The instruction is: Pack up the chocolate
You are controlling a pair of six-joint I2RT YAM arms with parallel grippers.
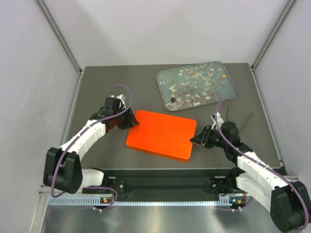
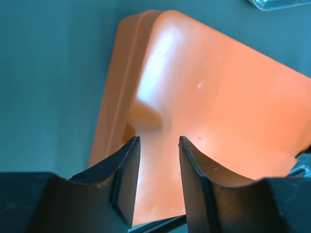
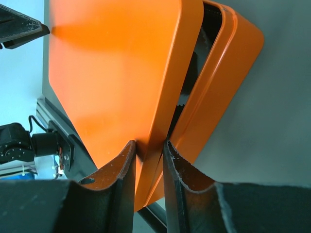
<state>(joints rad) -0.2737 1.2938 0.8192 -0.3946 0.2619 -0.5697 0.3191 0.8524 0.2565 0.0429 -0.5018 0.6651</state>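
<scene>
Orange box fills mid table btwn my left claw & right claw. Lid rim's pinched in right jaws. Tray blocks far right; far left's free.

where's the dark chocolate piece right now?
Top view: the dark chocolate piece lies on the blossom-print tray, in its near-left corner, just beyond the far edge of the orange box.

We read this as a robotics lab cell: plain white panels wall the grey surface left, right and far (bare metal posts frame them), and two robot arms stand bolted to a rail at its near edge.
</scene>
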